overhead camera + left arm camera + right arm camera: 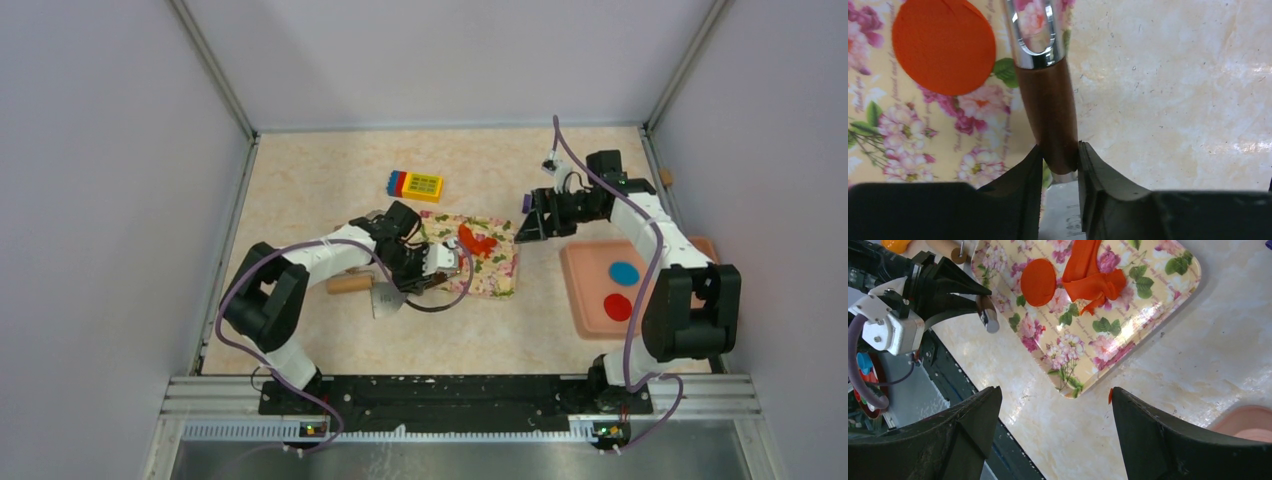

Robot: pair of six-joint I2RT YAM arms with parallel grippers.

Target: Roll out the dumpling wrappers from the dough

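Left wrist view: left claw [1060, 152] is clamped on the brown wooden handle of a chrome-necked tool [1048, 100], a finger pressed to each side. The handle lies along the right edge of the rectangular floral-print tray [908, 150]. One dumpling wrapper [943, 45], a thin flat round orange-red clay disc, rests on the tray just left of the chrome neck, apart from it. Pale marbled counter [1173, 100] fills the right half.

Right wrist view adds the dough [1093, 277], an irregular folded red-orange clay mass on the same tray right beside the disc; contact cannot be told. Right claw [1055, 392] hangs with fingers wide apart, holding nothing, above the tray's rounded corner and bare counter.

Top external view shows a salmon-pink rectangular tray [585, 290] at the right, carrying a flat blue disc [625, 272] and a red disc [618, 306], apart from each other. A short wooden rolling pin [350, 283] and the flat grey metal blade of the held tool are left of the floral tray, beside the left arm. A yellow, blue and red toy block [415, 185] sits farther back. A bare strip of counter separates the two trays, with the right claw above its far end.
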